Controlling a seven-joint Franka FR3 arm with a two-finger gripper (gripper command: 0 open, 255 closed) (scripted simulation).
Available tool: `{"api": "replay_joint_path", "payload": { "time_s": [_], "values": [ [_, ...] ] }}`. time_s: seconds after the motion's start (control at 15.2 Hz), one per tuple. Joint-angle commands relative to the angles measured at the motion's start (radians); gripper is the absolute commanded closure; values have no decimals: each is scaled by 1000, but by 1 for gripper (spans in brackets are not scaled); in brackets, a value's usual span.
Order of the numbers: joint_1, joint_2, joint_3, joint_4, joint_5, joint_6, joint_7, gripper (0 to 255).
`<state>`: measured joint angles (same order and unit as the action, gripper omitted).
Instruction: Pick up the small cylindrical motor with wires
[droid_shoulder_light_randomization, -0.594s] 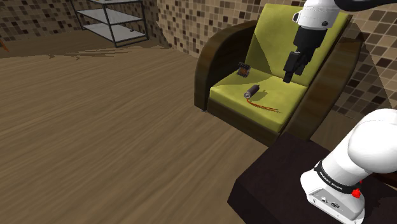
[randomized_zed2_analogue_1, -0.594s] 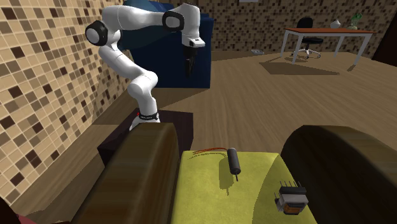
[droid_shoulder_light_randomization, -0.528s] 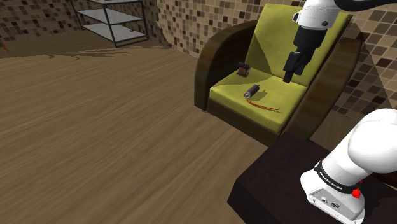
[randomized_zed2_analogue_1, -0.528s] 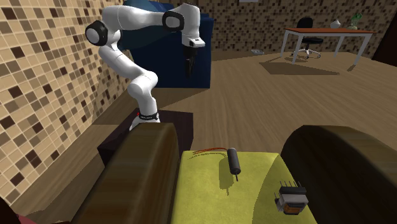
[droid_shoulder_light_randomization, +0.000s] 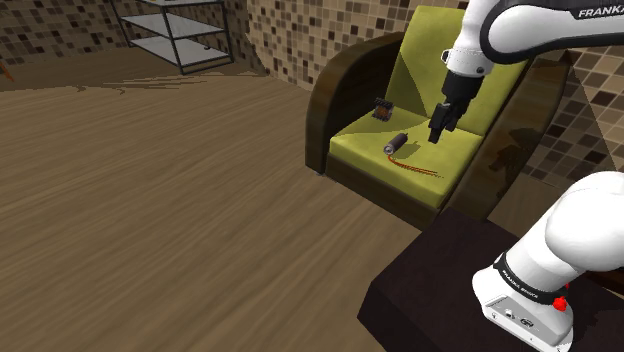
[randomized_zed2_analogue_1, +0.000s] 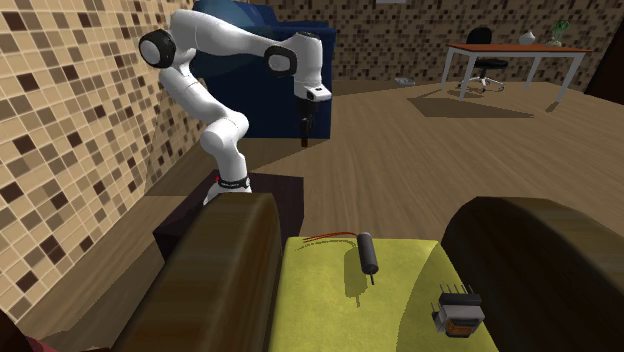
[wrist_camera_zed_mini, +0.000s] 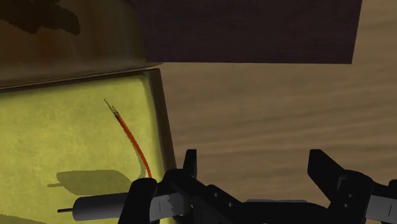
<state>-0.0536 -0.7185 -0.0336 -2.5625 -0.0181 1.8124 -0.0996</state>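
We look across a wood-plank floor (droid_shoulder_light_randomization: 150, 220) that runs to walls (droid_shoulder_light_randomization: 300, 30) of small brown and tan mosaic tiles; against the tiles stands an armchair (droid_shoulder_light_randomization: 420, 55) with yellow-green cushions and dark brown rounded arms; in the far corner we see a metal shelf unit (droid_shoulder_light_randomization: 180, 35) with pale shelves. In the second exterior view we find a dark blue upholstered seat (randomized_zed2_analogue_1: 270, 105) near the tiled wall; farther off stands a desk (randomized_zed2_analogue_1: 500, 48) on white legs; an office chair (randomized_zed2_analogue_1: 481, 36) sits behind it; a green plant (randomized_zed2_analogue_1: 557, 32) rests on top; the desk's shadow falls across the planks.
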Motion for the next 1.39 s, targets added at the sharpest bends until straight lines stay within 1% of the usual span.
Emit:
{"api": "replay_joint_path", "payload": {
  "time_s": [0.0,0.4,0.73,0.99,1.32],
  "values": [
    [-11,50,-26,-17,-18,78,-32,0],
    [-35,230,-92,-42,-51,306,-112,0],
    [-43,415,-146,-17,-53,486,-185,0],
    [-44,577,-185,31,-25,613,-258,0],
    [-53,787,-211,126,59,741,-373,0]
  ]
}}
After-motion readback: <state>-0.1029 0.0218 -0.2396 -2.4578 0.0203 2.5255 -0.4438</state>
